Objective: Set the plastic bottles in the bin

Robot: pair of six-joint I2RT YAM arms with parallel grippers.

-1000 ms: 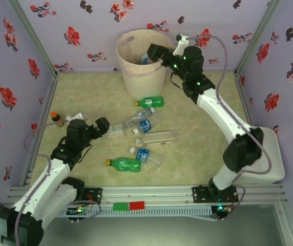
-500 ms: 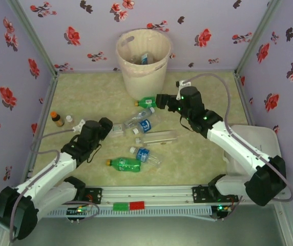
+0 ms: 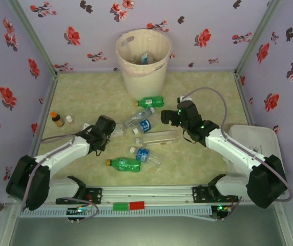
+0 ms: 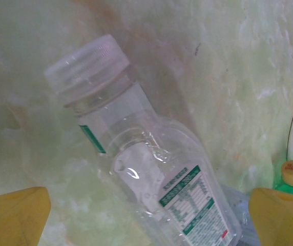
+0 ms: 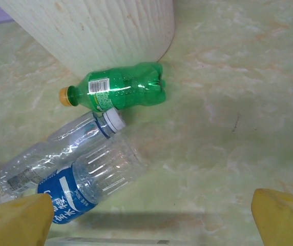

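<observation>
Right arm has swung down off the bin (image 3: 145, 77) since a second ago, so the right gripper (image 3: 164, 117) now sits well above the table (image 3: 213, 92), fingers spread wide, nothing in them. Its wrist cam looks at a green bottle (image 5: 118, 89) with a yellow cap lying right against the foot of the bin. Just below that are a clear bottle (image 5: 59, 148) with a white cap and a blue-label bottle (image 5: 92, 179), touching each other.

The left arm has come down too. The left gripper (image 3: 110, 129) is also spread wide and empty, right over a small clear bottle (image 4: 146, 174) with a white cap that lies tilted on the table, seen between its yellow fingertips (image 4: 16, 215).

Elsewhere on the table there's a long clear bottle (image 3: 159, 137) in the middle. A second green bottle (image 3: 125, 164) lies near the front, touching another blue-label bottle (image 3: 146, 155), and an amber bottle (image 3: 57, 118) is off by the left wall. A few bottles (image 3: 144, 59) are already inside the bin, which stands at the back wall.
</observation>
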